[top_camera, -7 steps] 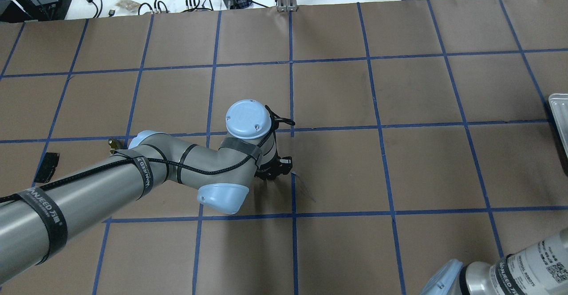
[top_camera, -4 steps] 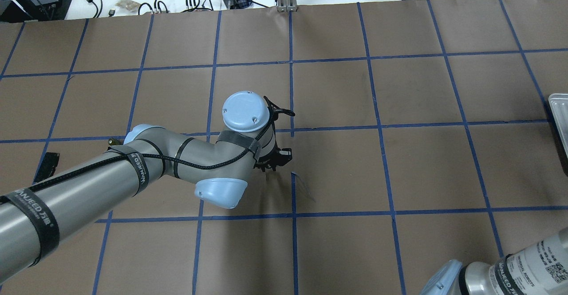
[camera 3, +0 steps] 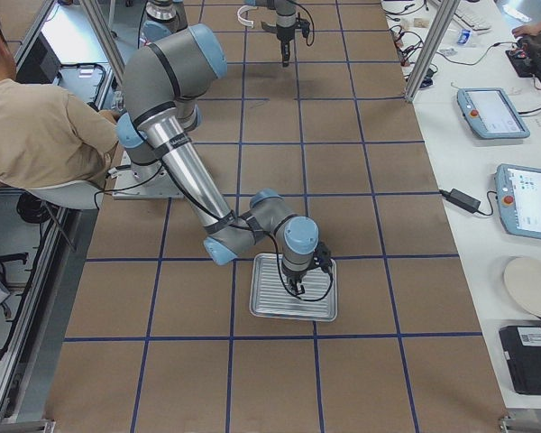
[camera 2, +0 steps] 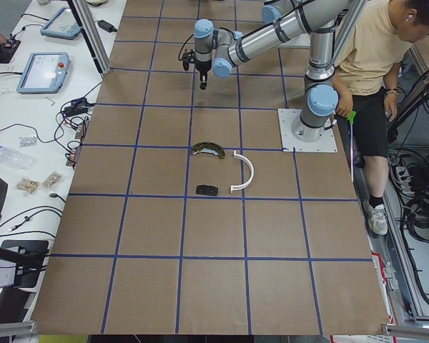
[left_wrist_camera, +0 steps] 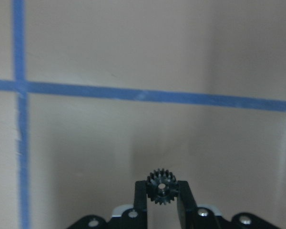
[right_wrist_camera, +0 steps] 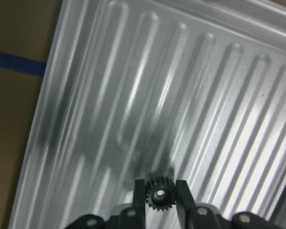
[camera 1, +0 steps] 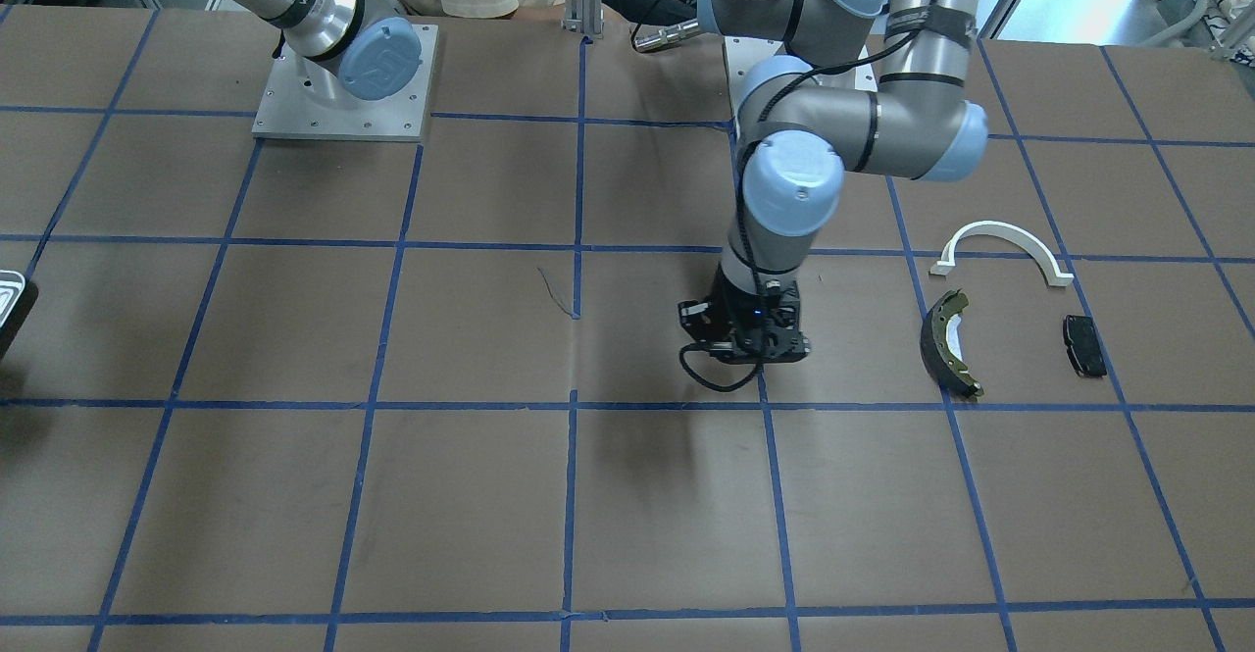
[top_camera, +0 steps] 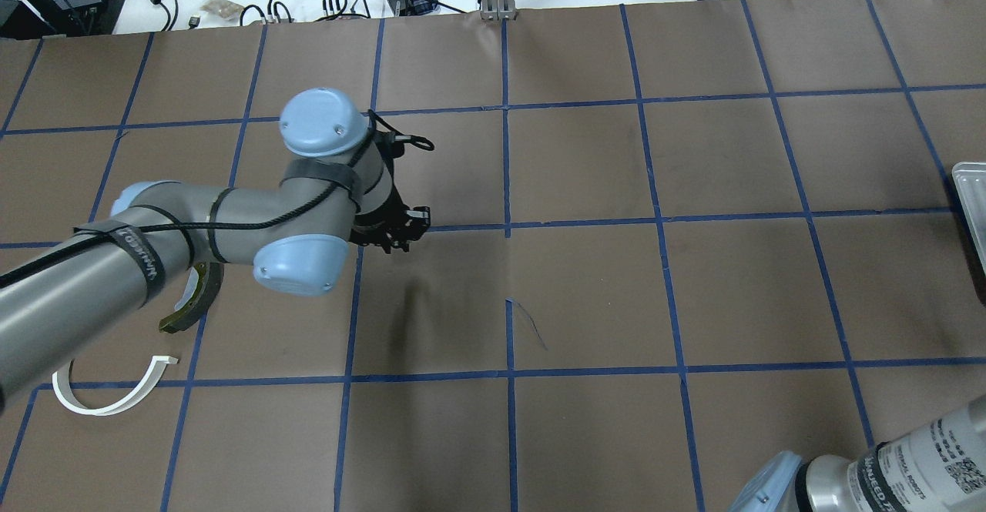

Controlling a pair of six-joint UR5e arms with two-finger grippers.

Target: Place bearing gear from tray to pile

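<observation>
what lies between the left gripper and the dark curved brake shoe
Nothing: the front-facing view shows only bare brown table paper between left gripper and dark curved brake shoe.

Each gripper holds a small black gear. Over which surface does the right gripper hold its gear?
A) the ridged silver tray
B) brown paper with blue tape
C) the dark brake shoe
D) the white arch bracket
A: in the right wrist view the right gripper clamps a small black gear with the ridged silver tray filling the background; the left gripper holds a second gear over brown paper.
</observation>
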